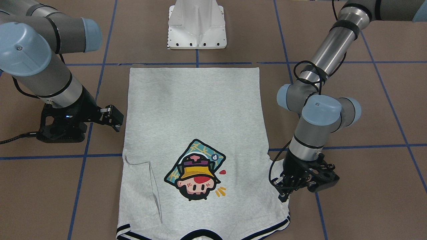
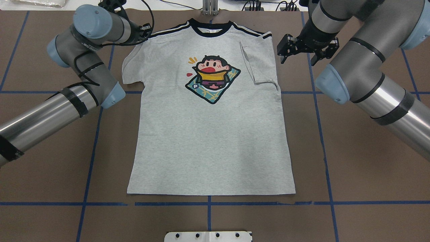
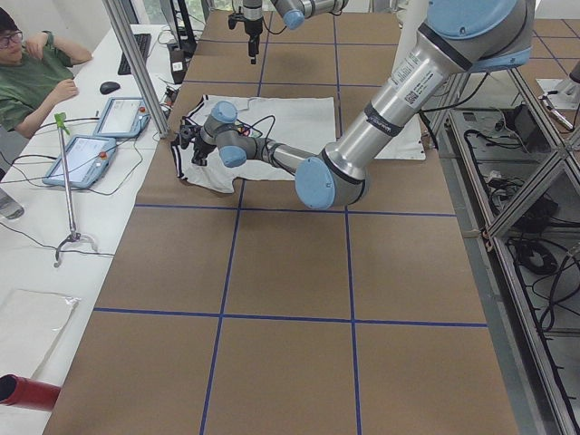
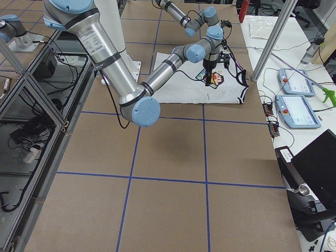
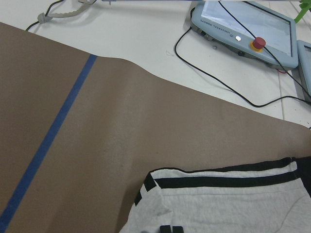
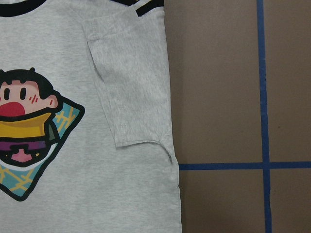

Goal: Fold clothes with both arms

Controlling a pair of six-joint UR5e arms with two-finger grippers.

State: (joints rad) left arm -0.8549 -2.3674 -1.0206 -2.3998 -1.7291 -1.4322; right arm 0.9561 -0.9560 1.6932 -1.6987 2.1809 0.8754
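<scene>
Grey T-shirt (image 2: 208,134) flat, right hand (image 2: 298,57) spread open, left hand (image 1: 284,193) closed at a sleeve edge, grip unclear.

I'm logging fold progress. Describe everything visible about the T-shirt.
The T-shirt is light heather-grey knit with black collar trim, black-striped cuffs and a cartoon figure in yellow. It lies flat, print up, on the brown table, collar away from the robot. The sleeve on the robot's right is folded inward onto the front; the other sleeve has its edge at the left gripper, though whether it is gripped there, or lifted at all, is unclear.
</scene>
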